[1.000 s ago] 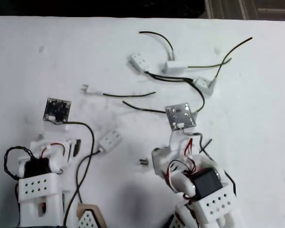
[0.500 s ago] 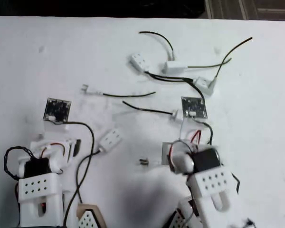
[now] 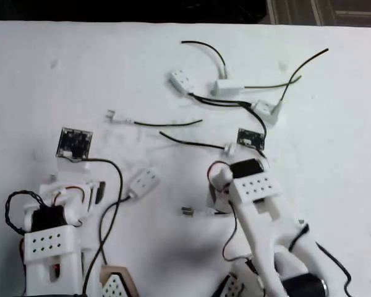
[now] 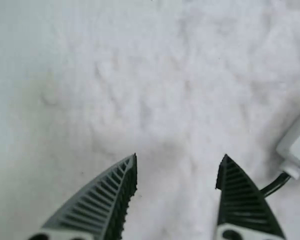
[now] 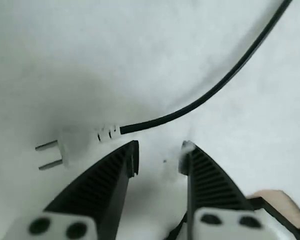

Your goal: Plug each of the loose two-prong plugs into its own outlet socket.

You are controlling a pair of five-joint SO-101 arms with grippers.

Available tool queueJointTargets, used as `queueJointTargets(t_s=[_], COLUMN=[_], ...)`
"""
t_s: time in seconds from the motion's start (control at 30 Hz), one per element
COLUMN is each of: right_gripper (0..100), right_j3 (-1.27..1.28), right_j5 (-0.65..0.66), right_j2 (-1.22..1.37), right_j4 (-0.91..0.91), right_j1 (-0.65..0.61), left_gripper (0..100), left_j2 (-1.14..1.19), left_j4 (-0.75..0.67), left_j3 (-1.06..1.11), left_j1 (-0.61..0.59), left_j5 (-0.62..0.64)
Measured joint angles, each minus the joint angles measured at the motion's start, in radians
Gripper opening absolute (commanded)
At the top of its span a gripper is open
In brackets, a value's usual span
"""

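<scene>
The white table (image 3: 37, 74) lies under both arms. The right gripper (image 5: 160, 147) hangs low with its jaws parted narrowly, holding nothing. A two-prong plug (image 5: 80, 142) on a black cable (image 5: 215, 90) lies just beside its fingertips, near 9 o'clock of that arm in the high view. The left gripper (image 4: 179, 160) stands wide and empty, with an outlet socket (image 4: 297, 145) near it at 3 o'clock.
</scene>
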Motion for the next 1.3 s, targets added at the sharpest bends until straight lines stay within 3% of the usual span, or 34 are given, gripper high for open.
queueJointTargets(t_s=[0.2,0.53,0.67,1.0,1.13,1.3], right_gripper=[13.1,12.5,1.2,1.7,1.7,1.7], right_j3=[-0.002,-0.023,-0.028,-0.044,-0.109,-0.244], right_j5=[-0.02,-0.02,-0.023,-0.015,0.104,0.353], right_j2=[0.141,0.262,0.288,0.295,0.299,0.299], right_j4=[-0.127,-0.153,-0.166,-0.164,-0.166,-0.169], right_j1=[0.0,0.002,0.006,0.04,0.095,0.203], left_gripper=[26,26,26,26,26,26], left_j2=[0.0,0.0,0.0,0.0,0.0,0.0], left_j4=[0.0,0.0,0.0,0.0,0.0,0.0], left_j3=[0.0,0.0,0.0,0.0,0.0,0.0], left_j1=[0.0,0.0,0.0,0.0,0.0,0.0], left_j5=[0.0,0.0,0.0,0.0,0.0,0.0])
